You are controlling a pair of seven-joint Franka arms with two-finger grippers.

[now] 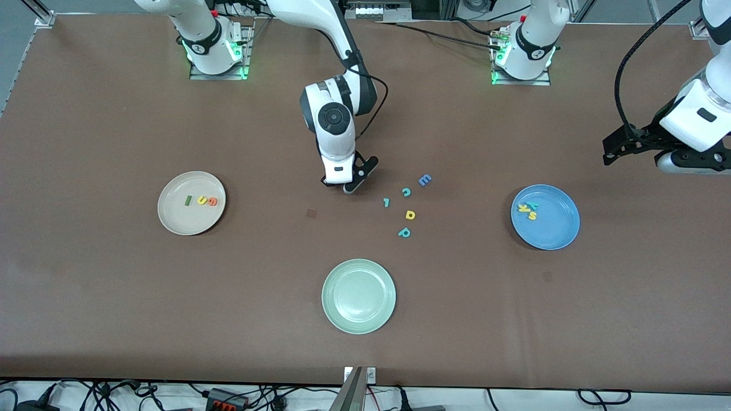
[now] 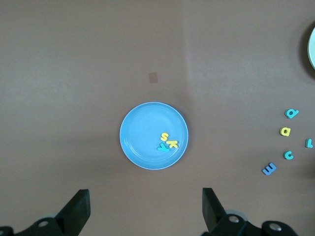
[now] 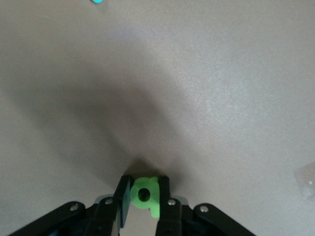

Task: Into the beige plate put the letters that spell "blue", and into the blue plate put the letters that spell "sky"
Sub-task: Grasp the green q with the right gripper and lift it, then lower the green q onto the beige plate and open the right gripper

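My right gripper (image 1: 346, 186) is down at the table's middle, its jaws closed on the olive-green b (image 3: 145, 195), which sits between the two fingers (image 3: 124, 196). The beige plate (image 1: 171, 220) toward the right arm's end holds the dark green l (image 1: 187, 200), yellow u (image 1: 201, 201) and orange e (image 1: 212, 202). The blue plate (image 1: 557, 228) toward the left arm's end holds the yellow s, yellow k and teal y (image 2: 167, 141) in a cluster. My left gripper (image 2: 146, 206) waits open and empty in the air near the blue plate (image 2: 140, 137).
Loose letters lie between my right gripper and the blue plate: a blue E (image 1: 425, 180), teal c (image 1: 406, 192), small teal hooked piece (image 1: 386, 202), yellow rounded letter (image 1: 410, 215) and teal p (image 1: 404, 232). A pale green plate (image 1: 358, 295) sits nearer the front camera.
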